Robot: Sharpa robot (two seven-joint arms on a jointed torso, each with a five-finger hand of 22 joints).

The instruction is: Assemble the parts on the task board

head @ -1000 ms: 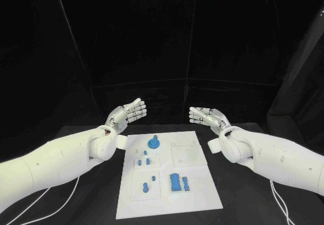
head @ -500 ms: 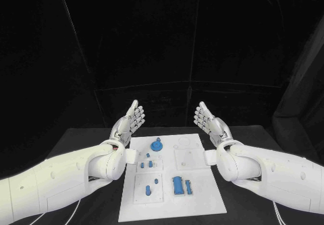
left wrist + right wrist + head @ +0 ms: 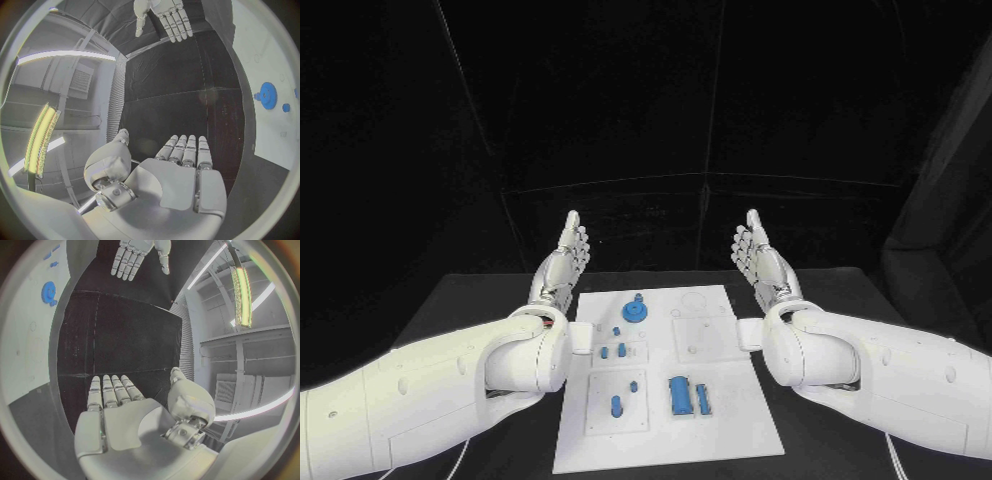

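Both hands up, fingers straight, holding nothing: left hand (image 3: 561,258) & right hand (image 3: 760,260). Task board (image 3: 733,420) lies flat between them w/ blue parts (image 3: 682,394). Best go down slow, pick one part.

matt white task board (image 3: 733,420), glossy blue parts (image 3: 682,393).

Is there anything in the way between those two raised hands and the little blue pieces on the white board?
Nothing visible. The left hand and right hand hover open above the task board, blue parts uncovered.
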